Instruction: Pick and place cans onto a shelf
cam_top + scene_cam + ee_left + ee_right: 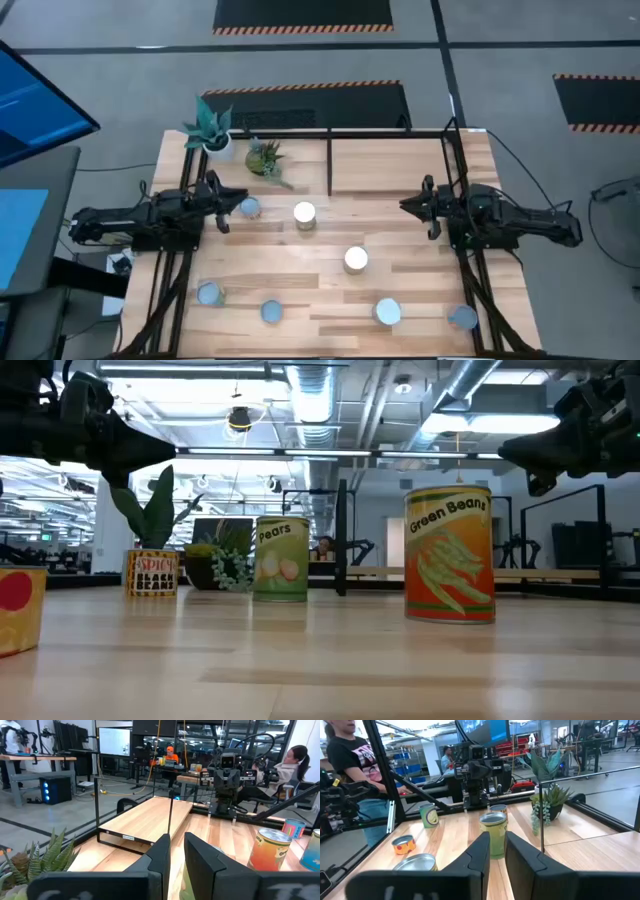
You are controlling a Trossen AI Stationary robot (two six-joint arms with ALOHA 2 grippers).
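Note:
Several cans stand upright on the wooden table: one with a pale top (249, 207) at the left, a Pears can (304, 214) (281, 558), a Green Beans can (355, 259) (450, 555), and more along the near edge (271, 312). The shelf (392, 134), a black bar frame over a wood base, stands at the far edge and holds no cans. My left gripper (236, 200) (177, 855) hovers above the table beside the pale-topped can. Its fingers are slightly apart with nothing between them. My right gripper (406, 206) (497, 852) hovers at the right, also slightly open with nothing between its fingers.
Two small potted plants (210, 128) (265, 156) stand at the far left, beside the shelf. A monitor (35, 110) stands off the table's left side. People sit and stand in the room beyond (350, 755). Cans stand on the wood between the two grippers.

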